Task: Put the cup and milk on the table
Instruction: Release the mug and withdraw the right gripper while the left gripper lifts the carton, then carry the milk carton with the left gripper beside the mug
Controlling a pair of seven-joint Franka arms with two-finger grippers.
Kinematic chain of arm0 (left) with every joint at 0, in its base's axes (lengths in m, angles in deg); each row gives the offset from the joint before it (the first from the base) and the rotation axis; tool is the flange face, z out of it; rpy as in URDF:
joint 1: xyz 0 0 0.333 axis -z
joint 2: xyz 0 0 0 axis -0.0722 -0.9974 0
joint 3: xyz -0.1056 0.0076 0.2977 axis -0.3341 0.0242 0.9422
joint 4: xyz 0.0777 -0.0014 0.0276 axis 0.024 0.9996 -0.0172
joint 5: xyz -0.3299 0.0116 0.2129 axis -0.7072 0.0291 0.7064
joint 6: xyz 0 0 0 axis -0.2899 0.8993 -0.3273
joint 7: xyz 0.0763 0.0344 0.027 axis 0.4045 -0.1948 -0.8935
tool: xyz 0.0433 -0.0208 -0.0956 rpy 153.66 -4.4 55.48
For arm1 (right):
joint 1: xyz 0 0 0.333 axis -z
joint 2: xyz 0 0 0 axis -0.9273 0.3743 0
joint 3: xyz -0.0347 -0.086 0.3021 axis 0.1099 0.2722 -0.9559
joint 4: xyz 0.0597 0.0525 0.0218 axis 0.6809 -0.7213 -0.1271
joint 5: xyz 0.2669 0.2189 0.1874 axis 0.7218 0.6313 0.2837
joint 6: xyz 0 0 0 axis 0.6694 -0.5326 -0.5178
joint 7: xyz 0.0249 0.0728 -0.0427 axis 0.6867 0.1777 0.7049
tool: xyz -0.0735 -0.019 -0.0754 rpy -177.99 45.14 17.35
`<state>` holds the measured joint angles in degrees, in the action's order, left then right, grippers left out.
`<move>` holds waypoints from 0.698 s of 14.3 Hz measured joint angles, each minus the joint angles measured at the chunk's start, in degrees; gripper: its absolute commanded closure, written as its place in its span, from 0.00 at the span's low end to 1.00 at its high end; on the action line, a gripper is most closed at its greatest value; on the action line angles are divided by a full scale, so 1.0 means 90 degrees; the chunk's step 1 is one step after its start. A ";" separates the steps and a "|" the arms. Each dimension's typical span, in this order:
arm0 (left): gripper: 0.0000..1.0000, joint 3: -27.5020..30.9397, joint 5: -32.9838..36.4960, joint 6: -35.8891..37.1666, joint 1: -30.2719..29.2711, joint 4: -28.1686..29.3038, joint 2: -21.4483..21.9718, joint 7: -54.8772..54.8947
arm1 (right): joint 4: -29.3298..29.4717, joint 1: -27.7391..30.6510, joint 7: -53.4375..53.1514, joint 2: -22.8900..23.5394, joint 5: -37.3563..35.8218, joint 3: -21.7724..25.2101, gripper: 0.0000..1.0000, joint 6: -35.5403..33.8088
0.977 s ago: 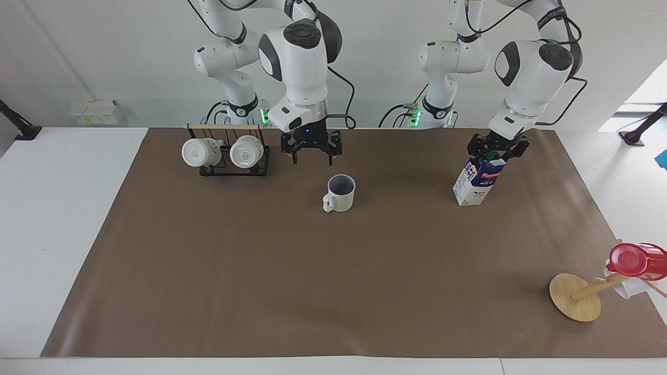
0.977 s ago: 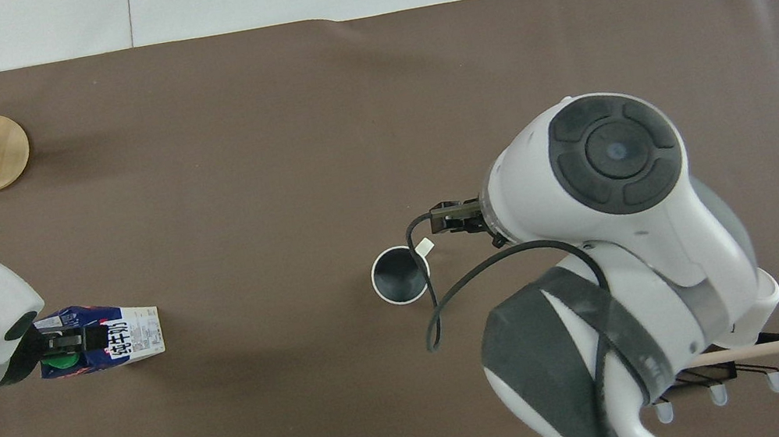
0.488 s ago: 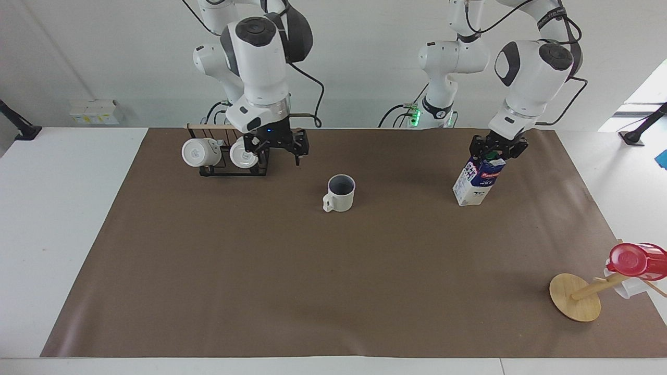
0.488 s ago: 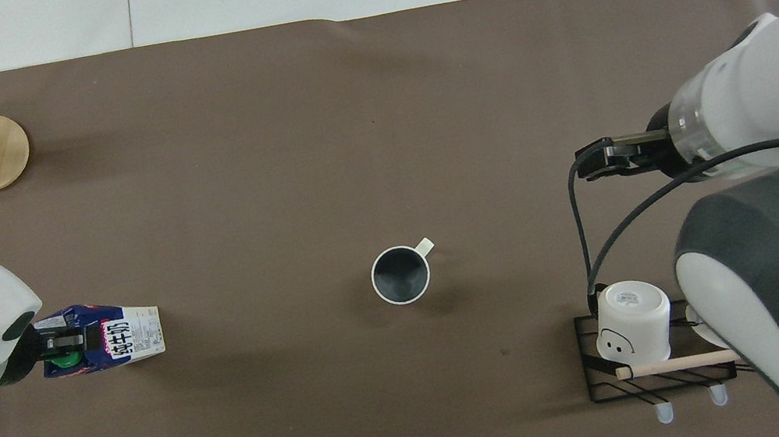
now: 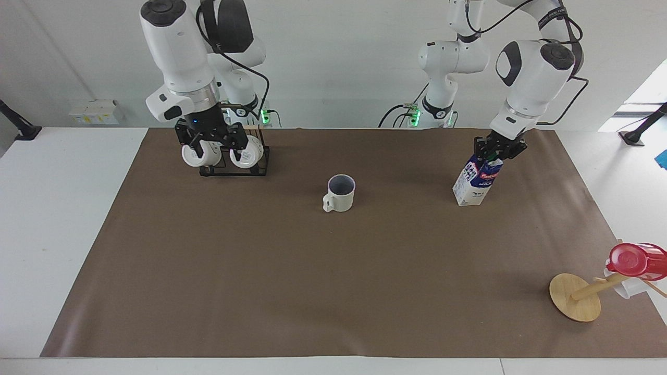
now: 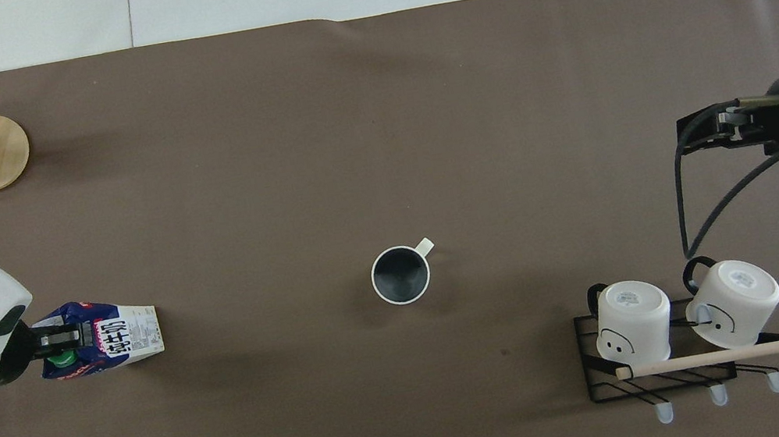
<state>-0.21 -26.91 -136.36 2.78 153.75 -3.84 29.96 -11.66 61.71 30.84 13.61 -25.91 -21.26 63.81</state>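
Note:
The cup point(image 5: 341, 193), cream-white with a dark inside, stands upright on the brown sheet point(image 5: 312, 286) near the middle of the table; it also shows in the overhead view point(image 6: 400, 274). The milk point(image 5: 474, 183), a blue and white carton, stands slightly tilted on the sheet toward the left arm's end point(image 6: 111, 342). My left gripper point(image 5: 496, 150) is shut on the carton's top, at the green cap point(image 6: 58, 343). My right gripper point(image 5: 214, 155) is open and empty, raised beyond the mug rack point(image 5: 260, 162), well away from the cup point(image 6: 692, 132).
A black wire rack point(image 6: 599, 383) with two white mugs point(image 6: 632, 322) stands near the robots at the right arm's end. A wooden peg stand point(image 5: 575, 298) with a red cup point(image 5: 633, 259) sits far from the robots at the left arm's end.
My right gripper has swung away from above the cup toward the right arm's end and now hangs beyond the mug rack. The left gripper stays on the milk; the cup has not moved.

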 measured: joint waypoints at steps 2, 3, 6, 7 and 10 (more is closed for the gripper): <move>0.61 -0.0037 0.0000 0.0212 0.0296 -0.0278 -0.0006 -0.0497 | 0.0096 0.0181 0.0007 -0.0008 0.0000 0.0001 0.00 -0.0075; 0.61 -0.0054 0.0000 0.0257 0.0494 -0.0383 -0.0013 -0.0775 | 0.0204 0.0234 0.0038 -0.0010 0.0000 0.0000 0.00 -0.0197; 0.67 -0.0088 0.0000 0.0272 0.1051 -0.0548 -0.0084 -0.1543 | 0.0612 0.0283 0.0111 -0.0021 0.0000 0.0002 0.00 -0.0632; 0.70 -0.0091 0.0000 0.0267 0.1226 -0.0602 -0.0121 -0.1810 | 0.0748 0.0306 0.0124 -0.0024 0.0001 0.0000 0.00 -0.0765; 0.71 -0.0100 -0.0001 0.0255 0.1812 -0.0851 -0.0284 -0.2686 | 0.1170 0.0422 0.0196 -0.0034 0.0001 -0.0002 0.00 -0.1213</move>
<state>-1.11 -26.92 -134.06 19.09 146.09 -6.39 5.78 -1.13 65.50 32.60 13.30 -25.90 -21.28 52.90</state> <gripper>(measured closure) 0.595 0.000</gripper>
